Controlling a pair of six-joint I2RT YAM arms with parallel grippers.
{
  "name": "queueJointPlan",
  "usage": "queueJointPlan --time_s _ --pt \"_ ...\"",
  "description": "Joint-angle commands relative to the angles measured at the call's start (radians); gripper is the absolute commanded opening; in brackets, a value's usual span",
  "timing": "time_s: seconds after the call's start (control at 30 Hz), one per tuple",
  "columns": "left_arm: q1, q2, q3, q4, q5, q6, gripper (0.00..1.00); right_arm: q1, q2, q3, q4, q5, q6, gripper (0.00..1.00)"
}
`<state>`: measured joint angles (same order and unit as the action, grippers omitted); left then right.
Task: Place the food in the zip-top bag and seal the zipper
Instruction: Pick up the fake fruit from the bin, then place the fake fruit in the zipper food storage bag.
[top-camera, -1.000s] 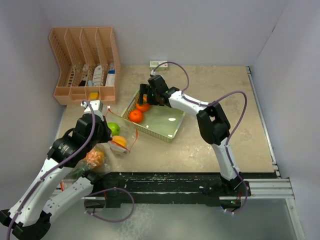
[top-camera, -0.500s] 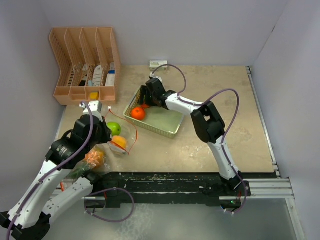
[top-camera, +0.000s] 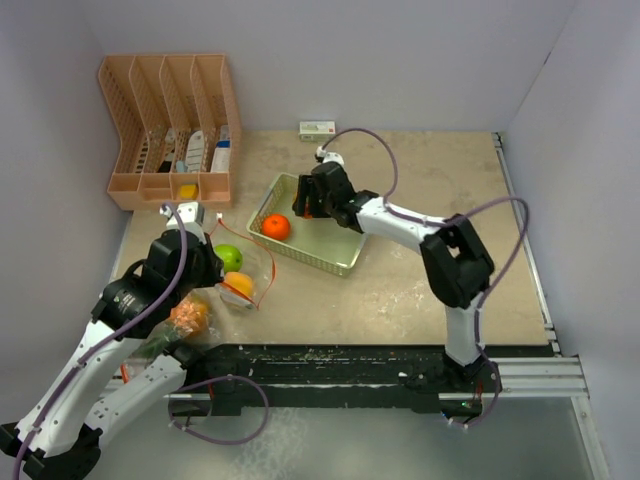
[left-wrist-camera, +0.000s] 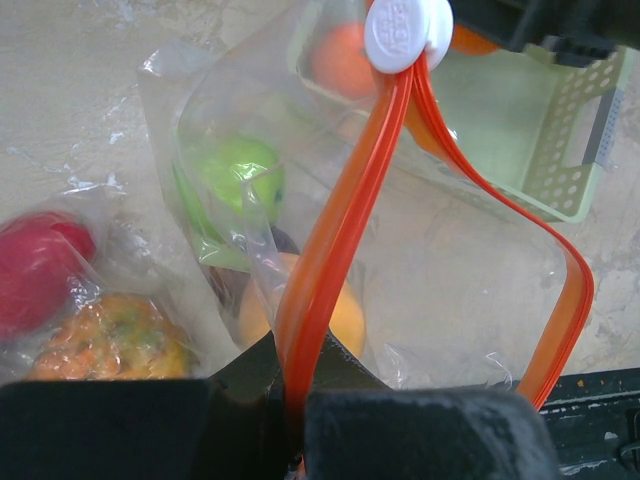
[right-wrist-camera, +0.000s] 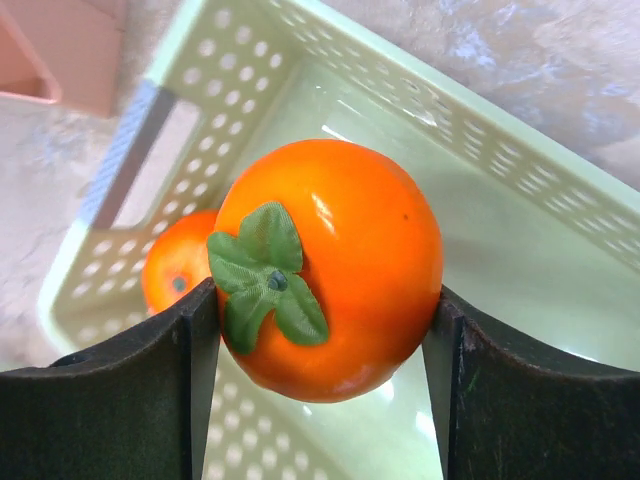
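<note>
My right gripper (right-wrist-camera: 320, 370) is shut on an orange fruit with a green leaf cap (right-wrist-camera: 335, 265) and holds it above the pale green basket (top-camera: 345, 260). A second orange (top-camera: 276, 227) lies in the basket's left end; it also shows in the right wrist view (right-wrist-camera: 180, 265). My left gripper (left-wrist-camera: 290, 400) is shut on the orange zipper strip (left-wrist-camera: 340, 230) of the clear zip-top bag (left-wrist-camera: 450, 300), whose mouth gapes open. Inside the bag lie a green lime (left-wrist-camera: 240, 175) and a yellow mango (left-wrist-camera: 345, 310); outside it lie a red fruit (left-wrist-camera: 35, 265) and a spiky orange pineapple (left-wrist-camera: 110, 340). The white slider (left-wrist-camera: 405, 30) sits at the strip's far end.
A pink file rack (top-camera: 170, 125) with small items stands at the back left. A small white-and-green box (top-camera: 318, 128) lies by the back wall. Grey walls close in left, back and right.
My right gripper has lifted one orange fruit out of the basket and drawn back to the right. The left arm and the bag have not moved.
</note>
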<state>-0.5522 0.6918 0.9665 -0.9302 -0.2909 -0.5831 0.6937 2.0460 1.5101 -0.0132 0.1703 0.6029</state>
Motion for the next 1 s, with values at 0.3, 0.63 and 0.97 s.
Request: queueJointPlan --time_s 0.3,0.63,0.97 --pt "0.001 0.002 -0.025 0.057 -0.029 0.0 0.0 0.233 -0.626 -0.242 0.04 -0.099 -0.228 0.36" --pt "0.001 -0.004 -0.005 0.048 -0.044 0.005 0.0 0.362 -0.649 -0.258 0.128 -0.351 -0.227 0.36" --pt "0.001 -0.002 -0.008 0.055 -0.039 0.009 0.0 0.457 -0.483 -0.121 0.017 -0.228 -0.241 0.42"
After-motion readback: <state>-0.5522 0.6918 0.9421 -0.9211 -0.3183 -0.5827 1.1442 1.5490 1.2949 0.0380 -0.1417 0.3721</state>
